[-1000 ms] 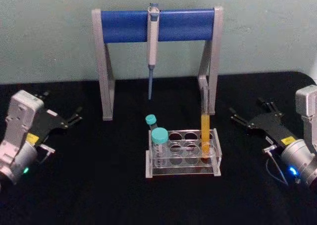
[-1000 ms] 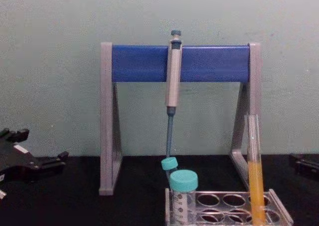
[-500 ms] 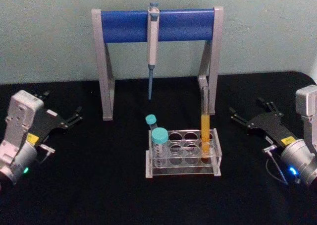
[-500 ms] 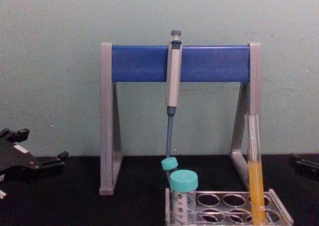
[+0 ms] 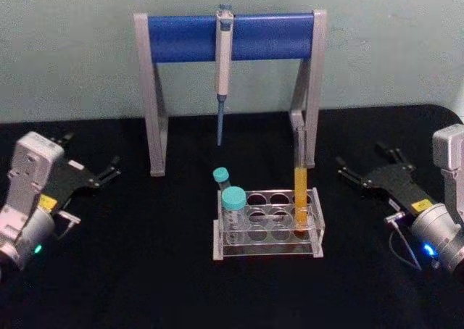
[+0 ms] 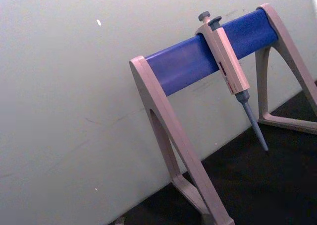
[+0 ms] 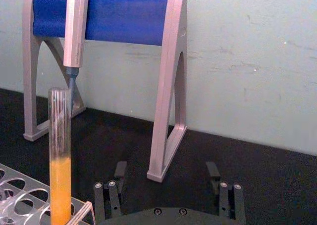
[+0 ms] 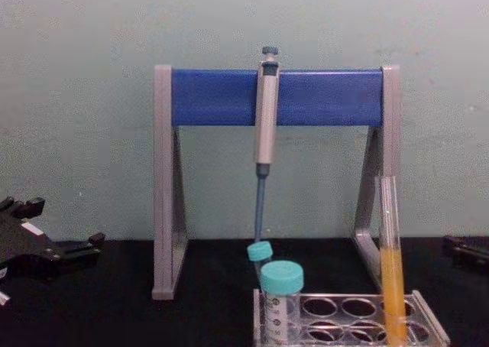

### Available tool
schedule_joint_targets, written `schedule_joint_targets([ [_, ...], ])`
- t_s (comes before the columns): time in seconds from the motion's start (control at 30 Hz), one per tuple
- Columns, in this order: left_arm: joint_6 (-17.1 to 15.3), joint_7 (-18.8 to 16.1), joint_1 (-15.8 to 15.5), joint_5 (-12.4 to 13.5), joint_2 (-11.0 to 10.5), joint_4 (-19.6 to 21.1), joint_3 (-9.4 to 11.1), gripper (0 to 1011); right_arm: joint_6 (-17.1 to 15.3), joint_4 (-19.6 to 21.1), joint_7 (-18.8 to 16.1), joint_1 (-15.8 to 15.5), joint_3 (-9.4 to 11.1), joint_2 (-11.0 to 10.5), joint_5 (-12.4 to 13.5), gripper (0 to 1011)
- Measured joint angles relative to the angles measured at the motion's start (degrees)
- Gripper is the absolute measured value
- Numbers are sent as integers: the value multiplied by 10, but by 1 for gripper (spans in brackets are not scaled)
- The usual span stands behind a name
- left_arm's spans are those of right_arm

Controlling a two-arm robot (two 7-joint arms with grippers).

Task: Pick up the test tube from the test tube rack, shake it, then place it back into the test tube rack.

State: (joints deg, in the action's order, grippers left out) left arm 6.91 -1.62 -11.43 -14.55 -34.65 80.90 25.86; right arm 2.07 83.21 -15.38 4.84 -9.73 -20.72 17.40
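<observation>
Both grippers — left (image 5: 109, 173) and right (image 5: 360, 171) — sit open, well apart from the rack (image 5: 268, 227), where the tube (image 5: 300, 188) stands upright.

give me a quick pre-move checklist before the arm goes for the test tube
1. Test tube upright in the test tube rack, at its right end: ok.
2. Tube's upper half bare for a grip, orange liquid only in the lower half: ok.
3. Right tool open and empty, to the right of the rack, well apart from the tube: ok.
4. Left tool off to the left side, clear of the rack: ok.
5. Teal-capped vials sit at the rack's left end, away from the tube: ok.
6. Pipette stand leg close behind the tube; room there: cannot tell.
</observation>
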Motion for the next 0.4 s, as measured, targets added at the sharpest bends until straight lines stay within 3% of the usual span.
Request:
schedule_joint_targets([
  [0.4,0,0,0,0,0,0,0,1001,0,0,0,0,0,0,0,1000],
])
